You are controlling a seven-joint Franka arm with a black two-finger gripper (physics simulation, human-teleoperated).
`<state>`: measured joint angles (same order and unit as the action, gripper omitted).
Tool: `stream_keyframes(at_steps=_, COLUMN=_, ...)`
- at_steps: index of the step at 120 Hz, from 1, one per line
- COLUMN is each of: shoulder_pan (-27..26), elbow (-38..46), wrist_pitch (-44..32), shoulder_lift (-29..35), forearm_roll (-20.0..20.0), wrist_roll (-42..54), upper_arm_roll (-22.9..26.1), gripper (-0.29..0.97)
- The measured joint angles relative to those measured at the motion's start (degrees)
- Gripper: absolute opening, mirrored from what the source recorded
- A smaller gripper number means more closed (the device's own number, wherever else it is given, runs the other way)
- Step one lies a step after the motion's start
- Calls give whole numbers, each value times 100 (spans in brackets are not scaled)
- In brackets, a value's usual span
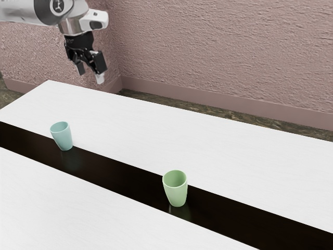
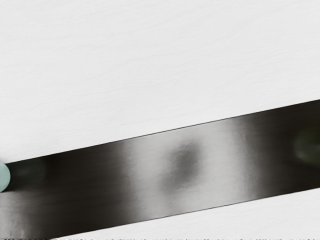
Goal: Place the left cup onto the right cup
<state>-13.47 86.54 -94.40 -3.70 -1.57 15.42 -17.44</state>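
Tool (image 1: 91, 74) above glossy black strip (image 1: 125, 179)

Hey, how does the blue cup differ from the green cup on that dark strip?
Colour: the blue cup is pale teal-blue, while the green cup is light green. Place: the blue cup stands toward the exterior view's left and farther back, the green cup toward its right and nearer the camera. The blue cup is also closer than the green cup to the gripper. Shared: both stand upright, mouth up, on the dark strip, with the same tapered shape.
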Motion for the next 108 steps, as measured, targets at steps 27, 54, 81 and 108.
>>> stream_keyframes(at_steps=27, shoulder_pan=51, elbow=173, wrist_pitch=-35, shoulder_lift=-2, forearm_roll=2, wrist_roll=62, upper_arm_roll=-64, gripper=66)
stream_keyframes(at_steps=54, shoulder_pan=562, elbow=787, wrist_pitch=-218, shoulder_lift=-89, forearm_roll=-21, wrist_roll=117, upper_arm_roll=-189, gripper=66)
stream_keyframes(at_steps=81, shoulder_pan=1044, elbow=1281, wrist_pitch=-789, shoulder_lift=-398, forearm_roll=-7, wrist_roll=164, upper_arm_roll=-190, gripper=66)
stream_keyframes(at_steps=108, shoulder_pan=1325, elbow=1369, wrist_pitch=-1480, shoulder_lift=-831, forearm_roll=35, wrist_roll=240, upper_arm_roll=-189, gripper=66)
